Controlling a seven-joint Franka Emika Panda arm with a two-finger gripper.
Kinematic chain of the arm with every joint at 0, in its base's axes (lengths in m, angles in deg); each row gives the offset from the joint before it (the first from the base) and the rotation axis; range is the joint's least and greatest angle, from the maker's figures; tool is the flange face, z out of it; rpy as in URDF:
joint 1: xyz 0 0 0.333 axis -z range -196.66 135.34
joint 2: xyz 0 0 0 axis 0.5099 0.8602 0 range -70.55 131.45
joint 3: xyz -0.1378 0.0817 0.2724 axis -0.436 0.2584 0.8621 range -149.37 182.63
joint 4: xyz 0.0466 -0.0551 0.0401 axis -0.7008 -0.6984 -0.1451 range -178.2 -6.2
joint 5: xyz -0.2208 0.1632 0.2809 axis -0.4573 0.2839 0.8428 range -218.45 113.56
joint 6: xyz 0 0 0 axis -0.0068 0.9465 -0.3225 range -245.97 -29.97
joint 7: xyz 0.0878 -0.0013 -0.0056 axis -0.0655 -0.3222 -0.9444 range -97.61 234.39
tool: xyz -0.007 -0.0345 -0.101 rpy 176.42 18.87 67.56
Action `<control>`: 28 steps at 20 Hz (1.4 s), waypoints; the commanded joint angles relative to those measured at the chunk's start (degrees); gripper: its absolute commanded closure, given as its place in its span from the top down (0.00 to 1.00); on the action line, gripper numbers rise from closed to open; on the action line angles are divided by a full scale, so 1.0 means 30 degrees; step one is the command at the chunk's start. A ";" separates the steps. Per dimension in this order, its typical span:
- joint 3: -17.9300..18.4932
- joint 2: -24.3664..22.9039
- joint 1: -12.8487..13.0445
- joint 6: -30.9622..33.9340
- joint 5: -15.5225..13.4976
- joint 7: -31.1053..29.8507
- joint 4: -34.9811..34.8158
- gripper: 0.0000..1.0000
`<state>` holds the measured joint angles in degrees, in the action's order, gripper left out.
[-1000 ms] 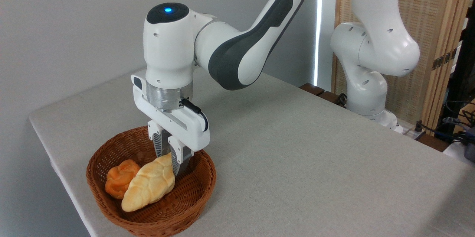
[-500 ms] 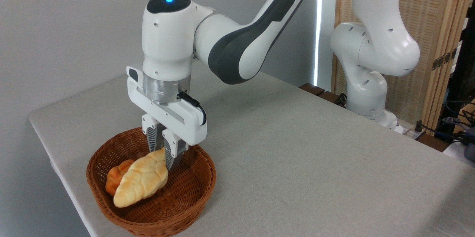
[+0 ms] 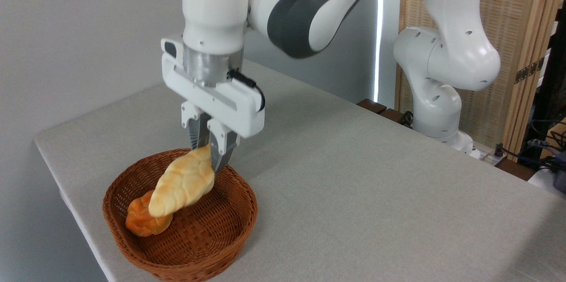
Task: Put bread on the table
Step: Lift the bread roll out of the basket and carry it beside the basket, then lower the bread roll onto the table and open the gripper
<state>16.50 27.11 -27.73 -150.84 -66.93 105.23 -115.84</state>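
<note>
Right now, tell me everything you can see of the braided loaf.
The bread is a long, pale-golden braided loaf with tapered ends and a soft-looking crust. The tool is shut on its upper tip, so it hangs tilted, lower end down-left, above the wicker basket. Its low end overlaps the orange bun in this view; whether they touch is unclear. It is not on the table.

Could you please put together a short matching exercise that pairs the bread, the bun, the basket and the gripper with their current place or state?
Things:
1. bread
2. bun
3. basket
4. gripper

States:
A. stands on the table near its front left corner
B. lies on the basket floor
C. hangs tilted, held by its upper end
D. shut on a tapered tip

Pairs: 1-C, 2-B, 3-A, 4-D
</note>
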 commanded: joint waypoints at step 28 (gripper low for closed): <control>-0.0160 -0.6825 0.1457 0.2690 -0.0180 0.4712 -0.7589 0.42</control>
<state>15.75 7.55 -23.92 -141.88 -66.93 118.34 -137.56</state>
